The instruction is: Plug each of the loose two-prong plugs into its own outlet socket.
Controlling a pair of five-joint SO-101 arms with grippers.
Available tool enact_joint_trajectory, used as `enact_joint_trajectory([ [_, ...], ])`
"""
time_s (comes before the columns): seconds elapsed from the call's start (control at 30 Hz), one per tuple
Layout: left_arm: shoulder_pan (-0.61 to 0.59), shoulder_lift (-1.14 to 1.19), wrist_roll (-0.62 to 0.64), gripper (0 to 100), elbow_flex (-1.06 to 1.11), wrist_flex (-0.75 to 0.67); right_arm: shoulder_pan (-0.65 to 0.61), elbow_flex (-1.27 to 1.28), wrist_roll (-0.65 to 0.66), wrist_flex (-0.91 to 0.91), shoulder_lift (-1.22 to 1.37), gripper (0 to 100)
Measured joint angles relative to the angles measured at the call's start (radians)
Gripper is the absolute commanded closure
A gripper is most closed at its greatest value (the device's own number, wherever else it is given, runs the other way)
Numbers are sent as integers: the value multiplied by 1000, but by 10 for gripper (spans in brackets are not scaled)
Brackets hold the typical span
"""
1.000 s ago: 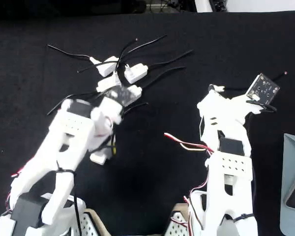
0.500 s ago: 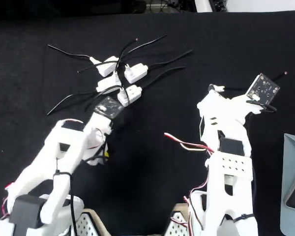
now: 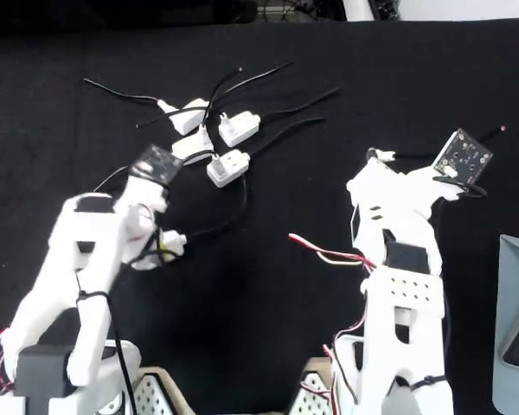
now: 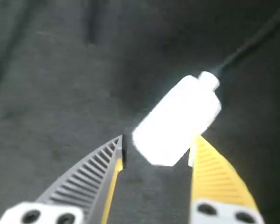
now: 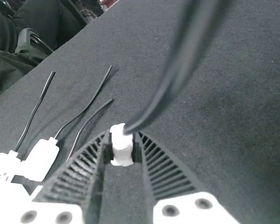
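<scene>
One pinch. Between the open fingers of the left claw [image 4: 156, 149], at nine o'clock on the table [image 3: 268, 328]: a white outlet [image 4: 177, 119], cord [image 4: 252, 44] trailing toward the outlets [image 3: 209, 138] at eleven. Clamped in the right claw [image 5: 121, 140], at three o'clock: a plug [image 5: 121, 149] on a black cable [image 5: 173, 70].

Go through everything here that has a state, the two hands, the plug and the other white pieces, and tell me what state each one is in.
left hand: part open around the near outlet.
near outlet: not gripped, lying on the table, cord attached.
right hand: shut on the small plug.
small plug: gripped, not in a socket, cord attached.
white pieces: four, lying loose on the table, cords attached.
</scene>
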Motion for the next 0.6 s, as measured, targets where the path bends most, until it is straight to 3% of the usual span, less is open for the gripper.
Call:
enact_joint_trajectory([
  [0.23,-78,0,0,760,-106,17,-17,0,0,0,0,985],
  [0.33,-75,0,-8,708,-132,44,-20,0,0,0,0,985],
  [0.6,-14,0,-189,677,-195,127,-20,0,21,0,0,985],
])
